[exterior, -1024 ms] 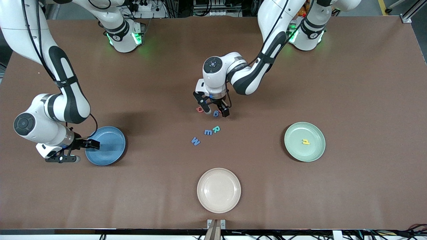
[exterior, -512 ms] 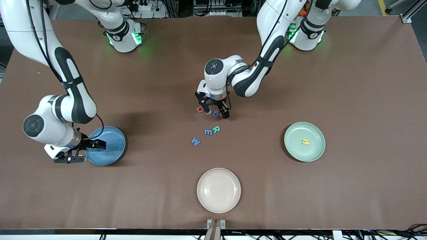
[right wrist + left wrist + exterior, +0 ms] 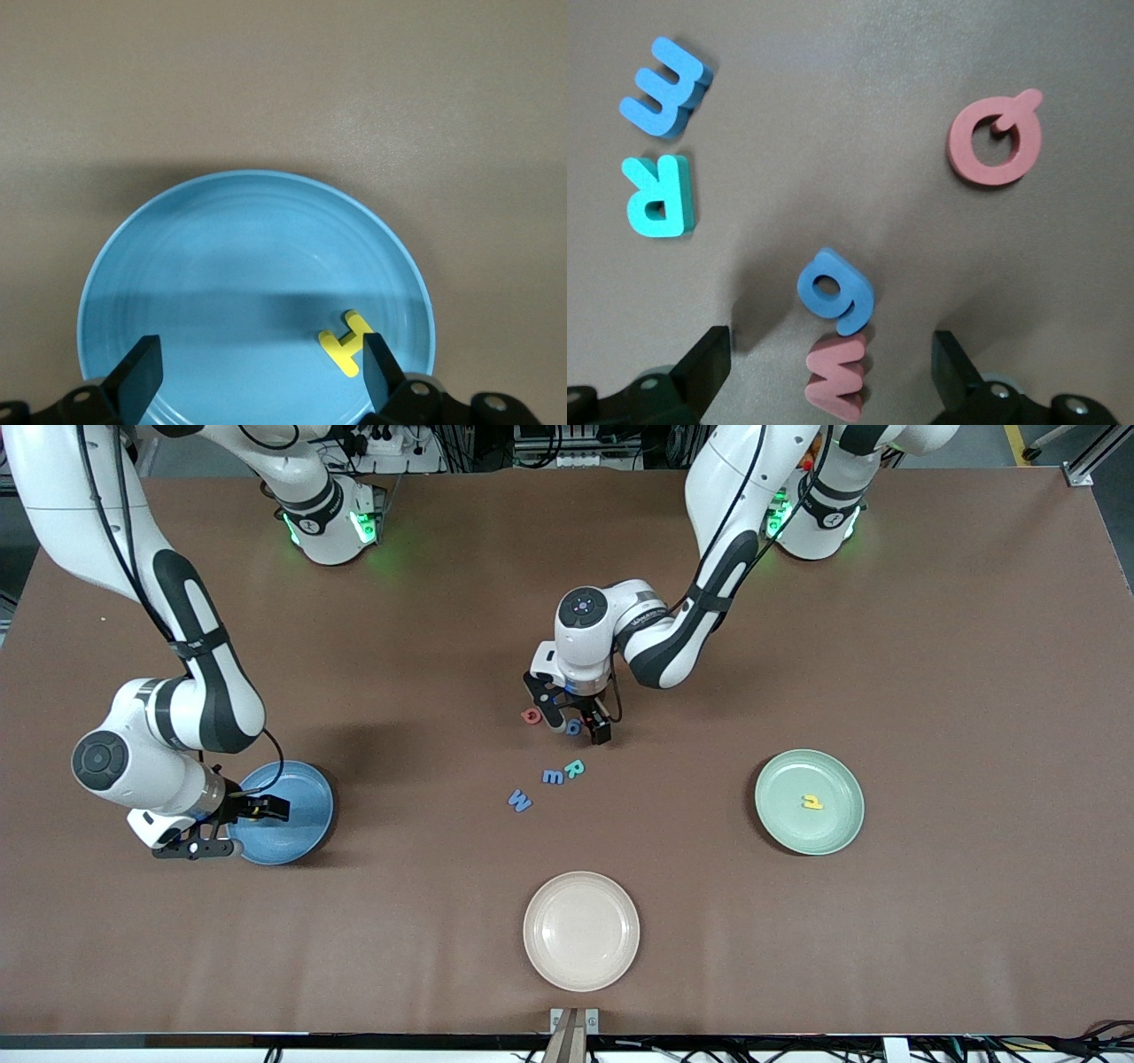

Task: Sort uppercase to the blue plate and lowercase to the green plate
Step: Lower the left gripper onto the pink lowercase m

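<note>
- Left gripper [image 3: 576, 723]: low over the middle of the brown desk [image 3: 930, 646], jaws wide and empty, straddling the small blue foam g [image 3: 835, 291]; the small red foam w [image 3: 837, 376] touches the g between the jaws.
- Round red foam Q [image 3: 531, 715]: on the desk just beside that gripper, toward the right arm's end.
- Teal-green foam R [image 3: 574, 768], blue foam m [image 3: 553, 777] and blue foam W [image 3: 520, 802]: a loose row nearer the front camera than the g; R and m just beside each other.
- Right gripper [image 3: 239, 828]: over the edge of the round light-blue plate [image 3: 306, 815], jaws wide and empty; the yellow foam H [image 3: 347, 342] lies in the plate.
- Round pale mint-green plate [image 3: 842, 828]: toward the left arm's end, holding a yellow foam lowercase letter [image 3: 811, 802].
- Round cream plate [image 3: 581, 931]: nearest the front camera.
</note>
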### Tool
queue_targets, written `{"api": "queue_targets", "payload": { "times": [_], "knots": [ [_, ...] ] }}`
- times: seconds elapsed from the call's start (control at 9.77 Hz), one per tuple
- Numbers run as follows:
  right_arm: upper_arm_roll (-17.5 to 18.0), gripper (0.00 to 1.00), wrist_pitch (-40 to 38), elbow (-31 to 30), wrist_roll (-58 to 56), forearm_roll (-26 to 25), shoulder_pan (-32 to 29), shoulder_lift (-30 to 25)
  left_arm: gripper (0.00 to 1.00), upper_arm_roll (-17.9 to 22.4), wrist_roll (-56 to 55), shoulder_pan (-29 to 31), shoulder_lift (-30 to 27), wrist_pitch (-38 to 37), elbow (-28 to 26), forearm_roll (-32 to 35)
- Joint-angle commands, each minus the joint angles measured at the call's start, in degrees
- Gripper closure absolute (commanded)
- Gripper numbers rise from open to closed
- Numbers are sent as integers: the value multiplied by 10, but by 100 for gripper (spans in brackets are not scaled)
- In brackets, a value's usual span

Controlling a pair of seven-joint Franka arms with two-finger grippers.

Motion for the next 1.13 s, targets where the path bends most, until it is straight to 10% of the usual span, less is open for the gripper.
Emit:
{"api": "queue_targets", "payload": {
  "times": [0.0,0.61,1.02],
  "knots": [
    [0,0,-8,10,10,-1,2,4,0,-7,8,9,-11,8,-29,17],
    [0,0,-21,13,10,-1,2,2,4,-18,10,16,-31,8,-49,16],
    [0,0,-21,17,10,-1,2,2,24,-20,12,29,-34,7,-48,14]
  ]
}}
